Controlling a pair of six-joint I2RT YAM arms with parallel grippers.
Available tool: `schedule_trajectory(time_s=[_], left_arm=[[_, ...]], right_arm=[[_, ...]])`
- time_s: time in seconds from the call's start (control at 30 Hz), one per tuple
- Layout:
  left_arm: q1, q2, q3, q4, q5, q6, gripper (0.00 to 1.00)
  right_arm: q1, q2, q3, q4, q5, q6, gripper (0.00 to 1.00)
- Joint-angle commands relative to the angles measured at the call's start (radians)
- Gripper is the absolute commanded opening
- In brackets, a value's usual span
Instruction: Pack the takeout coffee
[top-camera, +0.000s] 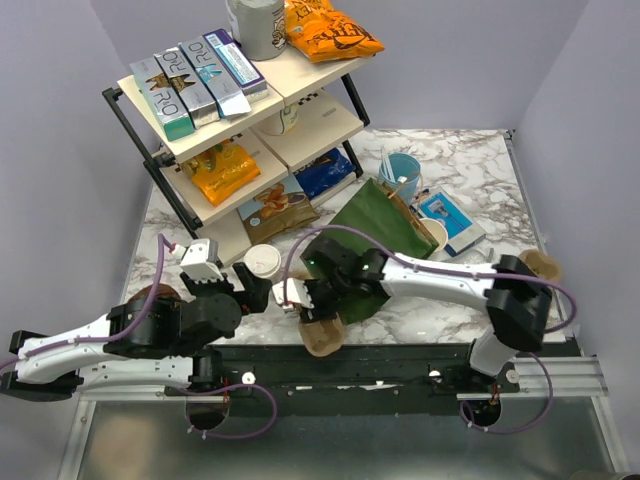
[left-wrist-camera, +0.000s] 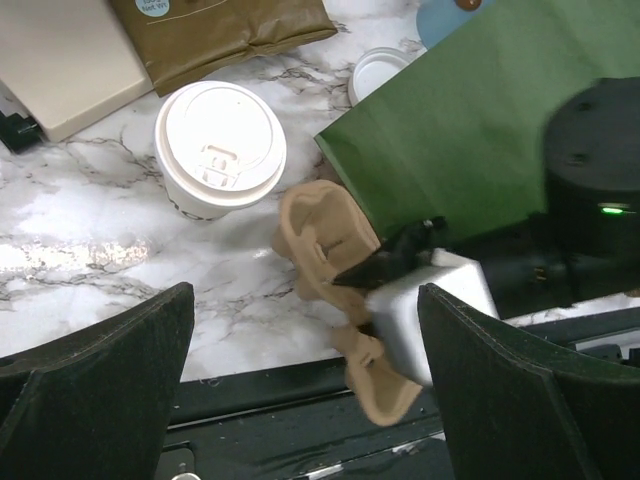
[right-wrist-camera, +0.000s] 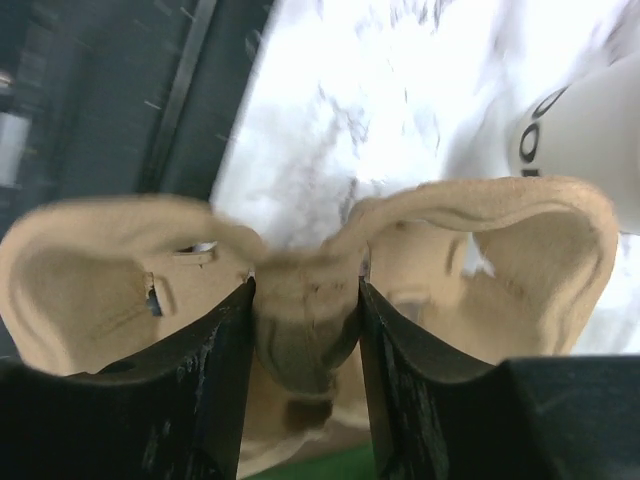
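- The takeout coffee (top-camera: 262, 262), white lid on, stands upright on the marble table (top-camera: 470, 160), just off the green bag's (top-camera: 385, 225) near corner on the side toward the left arm, clear of the bag.
- The left gripper (left-wrist-camera: 305, 300) hovers beyond the cup from the green bag, jaws spread wide, holding nothing.
- The right gripper (right-wrist-camera: 305, 330) reaches over the green bag's near end; its jaws pinch the centre ridge of a brown pulp cup carrier (right-wrist-camera: 500, 240).
- The cup carrier hangs tilted just beside the green bag's near edge, one pocket out over the dark rail at the table's front, close to the coffee but apart from it.
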Motion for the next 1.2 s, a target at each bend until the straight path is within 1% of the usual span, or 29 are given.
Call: schedule_trajectory(time_s=[0.0,0.07,0.1,0.13,0.2,0.27,0.3,0.37,0.4,0.43,0.5,0.53,0.6,0.63,0.67,0.7,0.73,0.77,0.8,0.83,0.9,0.93,0.97,1.0,1.03,1.1,1.13,1.17], left_arm=[[-0.003,-0.023,0.022,0.034,-0.027,0.030,0.99],[-0.003,-0.037,0.014,0.072,-0.031,0.062,0.99],[-0.003,-0.041,0.010,0.092,-0.033,0.074,0.99],[-0.003,-0.044,0.005,0.129,-0.036,0.094,0.99],[-0.003,-0.058,0.010,0.161,-0.030,0.145,0.99],[-0.003,-0.055,0.026,0.185,-0.025,0.185,0.99],[-0.003,-0.051,0.034,0.188,-0.025,0.188,0.99],[-0.003,-0.032,0.045,0.206,-0.036,0.202,0.99],[-0.003,-0.023,0.048,0.217,-0.037,0.217,0.99],[-0.003,-0.012,0.053,0.247,-0.037,0.229,0.99],[-0.003,0.035,0.063,0.284,-0.031,0.265,0.99],[-0.003,0.057,0.080,0.315,-0.027,0.269,0.99],[-0.002,0.138,0.105,0.341,-0.024,0.282,0.99],[-0.002,0.168,0.140,0.353,-0.024,0.280,0.99],[0.000,0.239,0.158,0.359,-0.025,0.286,0.99],[0.007,0.274,0.175,0.363,-0.037,0.285,0.99],[0.020,0.311,0.200,0.367,-0.039,0.274,0.99],[0.040,0.380,0.214,0.379,-0.024,0.265,0.99],[0.066,0.411,0.230,0.386,0.004,0.265,0.99],[0.148,0.440,0.258,0.414,0.098,0.268,0.99],[0.243,0.509,0.269,0.482,0.236,0.315,0.99],[0.312,0.529,0.276,0.560,0.357,0.337,0.99],[0.337,0.572,0.284,0.586,0.393,0.352,0.99],[0.346,0.597,0.299,0.602,0.403,0.364,0.99],[0.351,0.626,0.350,0.609,0.403,0.375,0.99],[0.354,0.724,0.422,0.582,0.380,0.398,0.99],[0.354,0.757,0.488,0.577,0.386,0.427,0.99],[0.354,0.819,0.517,0.593,0.419,0.452,0.99]], right_arm=[[0.003,-0.187,-0.078,0.123,-0.134,0.090,0.51],[0.003,-0.242,-0.127,0.163,-0.148,0.136,0.51],[0.003,-0.299,-0.139,0.199,-0.141,0.191,0.51],[0.003,-0.325,-0.171,0.216,-0.118,0.214,0.51],[0.003,-0.417,-0.202,0.281,-0.069,0.295,0.50],[0.003,-0.480,-0.243,0.321,-0.015,0.338,0.50],[0.003,-0.505,-0.250,0.359,0.012,0.415,0.50],[0.003,-0.569,-0.224,0.365,0.112,0.473,0.50],[0.001,-0.588,-0.210,0.362,0.164,0.542,0.50],[0.000,-0.611,-0.195,0.356,0.288,0.582,0.49],[-0.005,-0.634,-0.162,0.350,0.412,0.665,0.49],[-0.010,-0.643,-0.152,0.347,0.519,0.682,0.49],[-0.045,-0.663,-0.117,0.329,0.591,0.725,0.49],[-0.069,-0.666,-0.101,0.310,0.602,0.743,0.49],[-0.101,-0.666,-0.087,0.292,0.596,0.776,0.49],[-0.172,-0.666,-0.077,0.272,0.594,0.831,0.49],[-0.204,-0.666,-0.066,0.264,0.588,0.846,0.49],[-0.235,-0.671,-0.063,0.258,0.605,0.857,0.49],[-0.285,-0.684,-0.060,0.252,0.628,0.883,0.49],[-0.312,-0.695,-0.053,0.252,0.652,0.883,0.49],[-0.376,-0.720,-0.041,0.250,0.680,0.903,0.49],[-0.395,-0.744,-0.034,0.250,0.686,0.905,0.49],[-0.410,-0.755,-0.015,0.244,0.720,0.903,0.49],[-0.434,-0.766,-0.006,0.238,0.752,0.905,0.49],[-0.445,-0.785,-0.001,0.238,0.783,0.900,0.49],[-0.480,-0.801,0.011,0.235,0.861,0.889,0.50],[-0.490,-0.807,0.013,0.233,0.881,0.882,0.50],[-0.502,-0.815,0.013,0.232,0.917,0.876,0.50]])
